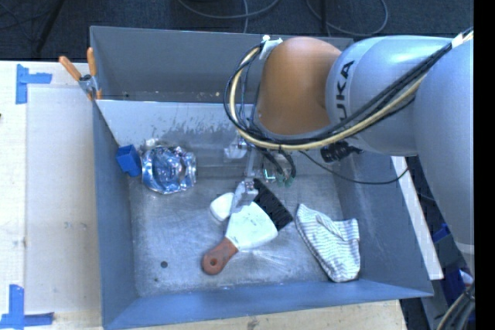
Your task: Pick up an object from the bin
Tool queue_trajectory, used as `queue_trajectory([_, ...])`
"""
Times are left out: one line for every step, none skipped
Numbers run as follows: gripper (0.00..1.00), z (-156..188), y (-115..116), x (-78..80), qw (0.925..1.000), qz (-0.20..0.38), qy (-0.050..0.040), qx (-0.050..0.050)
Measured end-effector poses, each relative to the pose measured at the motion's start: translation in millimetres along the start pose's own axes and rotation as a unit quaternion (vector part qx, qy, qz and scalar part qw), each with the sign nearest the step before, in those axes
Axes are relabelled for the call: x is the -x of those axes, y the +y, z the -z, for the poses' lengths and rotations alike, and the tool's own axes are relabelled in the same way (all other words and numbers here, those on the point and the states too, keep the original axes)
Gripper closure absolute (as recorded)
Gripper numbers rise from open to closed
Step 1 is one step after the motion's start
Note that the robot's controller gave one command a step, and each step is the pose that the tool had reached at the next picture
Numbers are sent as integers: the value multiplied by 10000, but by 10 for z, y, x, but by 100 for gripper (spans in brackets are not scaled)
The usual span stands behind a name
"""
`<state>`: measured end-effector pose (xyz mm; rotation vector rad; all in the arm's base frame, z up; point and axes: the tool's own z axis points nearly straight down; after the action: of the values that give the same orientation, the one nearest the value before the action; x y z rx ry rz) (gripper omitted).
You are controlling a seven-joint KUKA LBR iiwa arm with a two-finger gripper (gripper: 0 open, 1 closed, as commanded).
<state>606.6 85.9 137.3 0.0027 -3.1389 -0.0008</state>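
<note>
So, the thing nearest the action is the white scraper (251, 229): a flat pale blade with a brown handle pointing front-left. It's lying on the floor of the bin (155, 81), roughly mid-front. The tool (244, 197) sits low, right at the blade's upper edge. It's either touching the blade or just above it, can't say which from this angle. I also can't tell whether the tool is spread or pressed together, because its tip blends into the blade. Nothing is visibly pinched, so I wouldn't call it a hold.

Just left of the tool is a small white oval piece (221, 206), at or very near the blade's edge. A black block (272, 206) lies against the blade's upper right side. Further right, a checked cloth (331, 245) is bunched toward the front right corner. Well apart on the left, a crumpled clear wrapper (167, 168) sits with a blue block (127, 160) beside it. The orange cover (298, 85) on the wrist hangs over the middle of the bin, with cables looped round it.

My read: it's at the reach-down stage and the grasp isn't made yet. A flat blade is awkward to pick up, so the next move probably needs to catch an edge or go for the handle. It'd also need to avoid dragging the oval piece or the black block along.
</note>
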Motion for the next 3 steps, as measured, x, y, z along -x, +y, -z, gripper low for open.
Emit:
queue_trajectory([0,5,-3,4,10000,-8,-7,1])
queue_trajectory([0,-375,100,-338,9971,745,-167,13])
queue_trajectory([0,-349,99,-332,9969,767,-164,2])
